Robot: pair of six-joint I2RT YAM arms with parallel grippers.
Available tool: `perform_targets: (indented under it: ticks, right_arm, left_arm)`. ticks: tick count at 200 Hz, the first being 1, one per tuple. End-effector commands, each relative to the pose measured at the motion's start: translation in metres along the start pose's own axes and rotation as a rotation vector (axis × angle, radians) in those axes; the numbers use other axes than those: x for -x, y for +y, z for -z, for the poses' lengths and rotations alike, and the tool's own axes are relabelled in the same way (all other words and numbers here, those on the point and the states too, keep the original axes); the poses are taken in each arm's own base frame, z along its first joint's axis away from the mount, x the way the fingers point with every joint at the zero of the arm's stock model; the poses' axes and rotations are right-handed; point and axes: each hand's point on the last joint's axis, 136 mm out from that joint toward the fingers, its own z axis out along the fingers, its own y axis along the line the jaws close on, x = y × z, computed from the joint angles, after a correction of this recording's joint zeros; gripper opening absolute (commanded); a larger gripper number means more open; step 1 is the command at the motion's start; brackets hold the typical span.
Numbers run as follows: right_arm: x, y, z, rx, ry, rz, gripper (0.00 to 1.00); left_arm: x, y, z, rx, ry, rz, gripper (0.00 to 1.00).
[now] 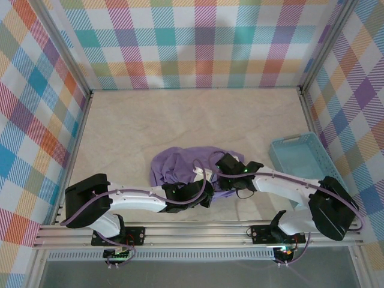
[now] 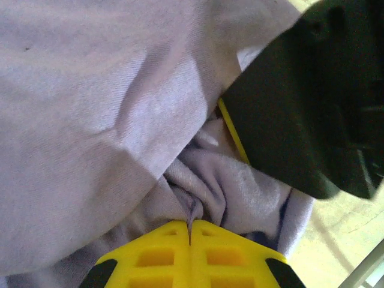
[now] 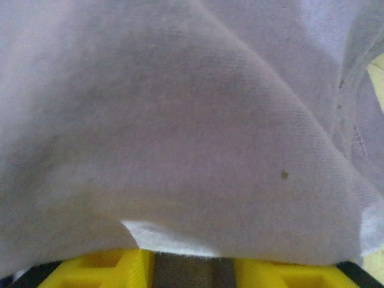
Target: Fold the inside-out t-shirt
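At the far left, the left arm (image 1: 120,201) lies low along the near rail (image 1: 198,230), its elbow close beside the checked left wall (image 1: 36,120); its left gripper (image 2: 190,227) is clenched, yellow fingers (image 2: 156,259) pressed together on a pinch of the inside-out t-shirt (image 1: 177,168); the shirt lies crumpled in a heap at the near middle of the table (image 1: 150,120), touching no wall, with bare tabletop to its left, behind it and to its right; the right gripper (image 1: 230,163) sits on the heap's right edge, its fingers (image 3: 102,267) apart at the roots and their tips buried under cloth, so one cannot tell whether it grasps anything; farther right, the light blue basket (image 1: 277,162) stands just beside the right wall (image 1: 354,120), apart from the shirt, its floor showing bare; the right arm (image 1: 288,187) passes across its near end in the overhead view.
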Motion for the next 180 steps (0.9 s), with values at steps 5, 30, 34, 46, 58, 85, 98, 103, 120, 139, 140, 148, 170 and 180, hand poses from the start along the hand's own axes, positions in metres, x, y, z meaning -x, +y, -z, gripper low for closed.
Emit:
perform_targets:
  ticks: [5,30,34,46,58,85,98,103,120,139,140,148,170,180]
  right_arm:
    - [0.024,0.002,0.009,-0.008,-0.085,-0.015,0.27]
    - [0.029,0.005,0.017,0.01,-0.099,0.008,0.03]
    - [0.029,0.006,0.019,0.017,-0.102,0.012,0.0]
    - [0.03,0.007,0.029,0.041,-0.12,0.021,0.0]
    - [0.031,0.011,0.041,0.092,-0.14,0.034,0.0]
    - [0.026,0.024,0.077,0.248,-0.175,0.051,0.0]
    - [0.022,0.025,0.09,0.3,-0.182,0.05,0.0]
    - [0.02,0.025,0.093,0.311,-0.183,0.051,0.0]
    - [0.011,0.024,0.1,0.35,-0.183,0.059,0.0]
    - [0.0,0.018,0.1,0.366,-0.184,0.048,0.0]
    - [0.0,0.018,0.1,0.367,-0.185,0.047,0.0]
    - [-0.005,0.015,0.099,0.371,-0.189,0.034,0.0]
    - [-0.014,0.0,0.095,0.35,-0.198,-0.033,0.0]
    - [-0.019,-0.01,0.091,0.313,-0.194,-0.082,0.0]
  left_arm:
    - [-0.003,0.002,0.001,0.012,-0.015,-0.02,0.0]
    - [-0.004,0.006,0.0,0.032,-0.013,-0.025,0.0]
    - [-0.004,0.007,0.0,0.037,-0.015,-0.026,0.0]
    - [-0.004,0.009,0.0,0.047,-0.02,-0.027,0.01]
    - [-0.003,0.013,0.001,0.059,-0.031,-0.027,0.04]
    - [-0.002,0.023,0.004,0.093,-0.056,-0.024,0.18]
    - [-0.002,0.028,0.006,0.111,-0.064,-0.023,0.24]
    - [-0.002,0.03,0.007,0.115,-0.069,-0.02,0.26]
    - [0.0,0.034,0.011,0.121,-0.086,-0.008,0.33]
    - [0.004,0.036,0.017,0.125,-0.102,0.001,0.38]
    - [0.005,0.036,0.017,0.125,-0.103,0.002,0.38]
    - [0.007,0.035,0.019,0.117,-0.108,0.003,0.39]
    - [0.016,0.029,0.025,0.096,-0.126,-0.002,0.43]
    - [0.021,0.026,0.028,0.093,-0.133,-0.009,0.44]
